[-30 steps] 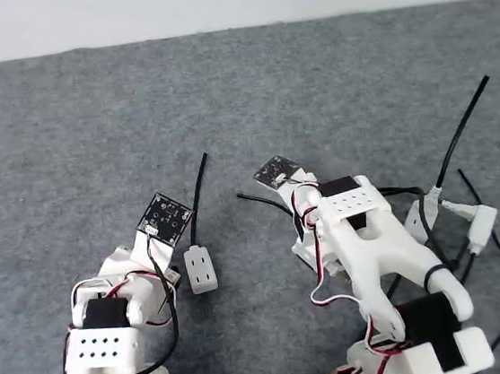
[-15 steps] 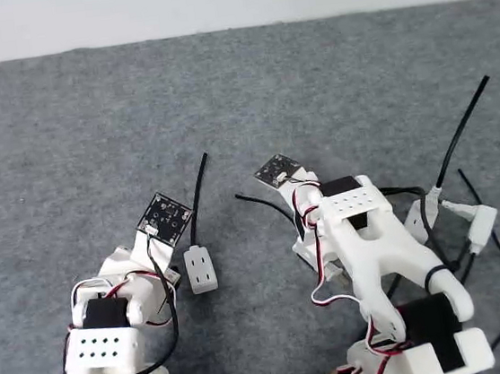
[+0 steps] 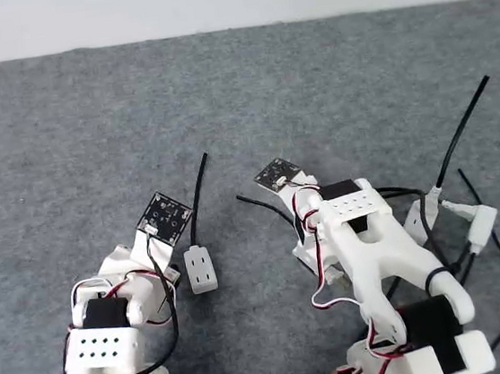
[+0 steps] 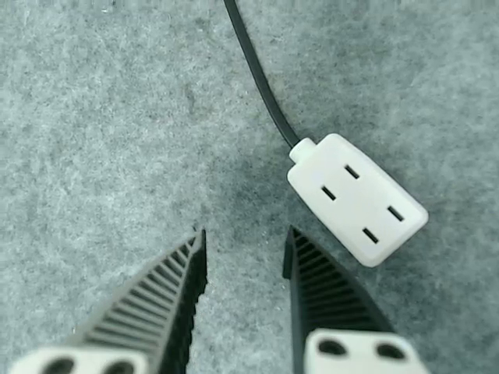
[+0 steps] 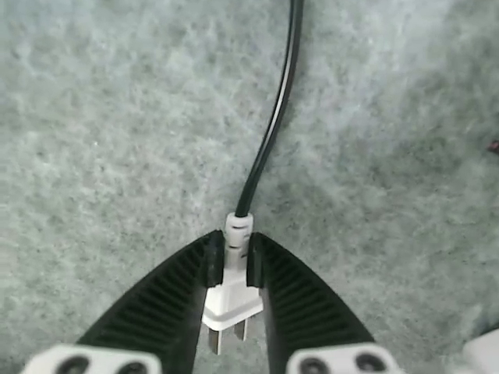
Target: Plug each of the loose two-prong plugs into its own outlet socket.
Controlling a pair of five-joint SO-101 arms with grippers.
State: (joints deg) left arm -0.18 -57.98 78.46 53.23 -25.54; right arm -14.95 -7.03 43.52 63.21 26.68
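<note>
One plug (image 5: 231, 302) in right gripper (image 5: 231, 240)

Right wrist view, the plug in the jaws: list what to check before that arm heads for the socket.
1. Grip on plug: ok. The right gripper is shut on the white plug near its cord end.
2. Prongs free: ok. Both stick out between the fingers.
3. Prongs leading: not ok. They point back toward the wrist; the black cord leads ahead.
4. Slots free: ok. Both slot pairs of the outlet block are empty.
5. Block steadied: not ok. The left gripper is open beside it, not around it.
</note>
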